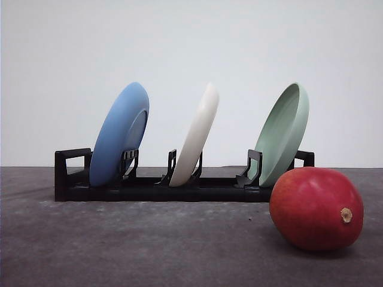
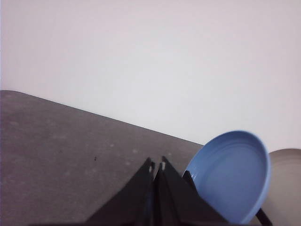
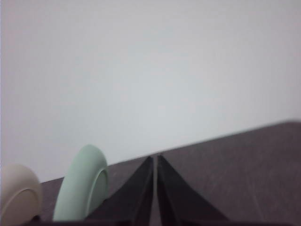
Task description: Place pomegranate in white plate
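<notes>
Fingers [image 2: 151,167] of the left arm, matte black wedges, lie pressed together with nothing between them, above the speckled grey bench [image 2: 56,155]; the right arm's fingers [image 3: 146,162] are clenched the same way, tips nearly touching. Beside the left fingers stands the blue plate [image 2: 233,176], smooth and shallow with a raised rim. Near the right fingers, the pale green plate [image 3: 84,188] shows edge-on, the white plate [image 3: 19,193] beyond it. From the front, all three plates lean in a black slotted rack [image 1: 149,190], the matte cream white plate [image 1: 196,134] in the middle. The pomegranate [image 1: 316,207], glossy, roundish, red with a tan stem scar, sits on the bench just before the rack's right end.
</notes>
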